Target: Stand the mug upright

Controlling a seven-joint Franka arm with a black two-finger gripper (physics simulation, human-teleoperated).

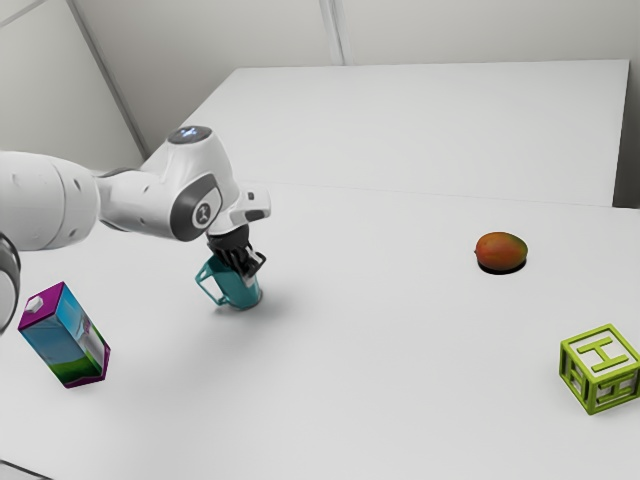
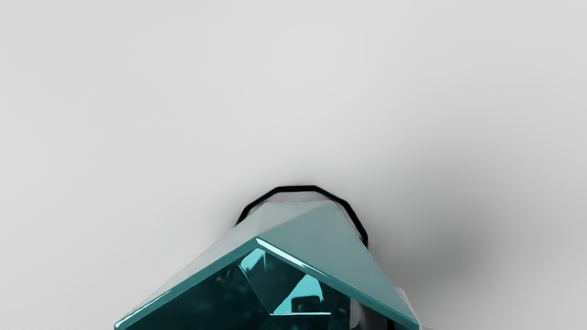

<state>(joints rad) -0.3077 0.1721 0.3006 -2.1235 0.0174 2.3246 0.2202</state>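
The end effector [image 1: 250, 270] seems to pinch the wall of the mug [image 1: 238, 291], which leans beneath it, base near the table [image 1: 350, 360]; releasing before the base sits flat could topple it; pressing down at this lean could twist it loose.

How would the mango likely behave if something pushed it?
The mango would probably roll, given its rounded sides, though its oblong shape may make it wobble off course. Its smooth-looking skin could slip under a light touch.
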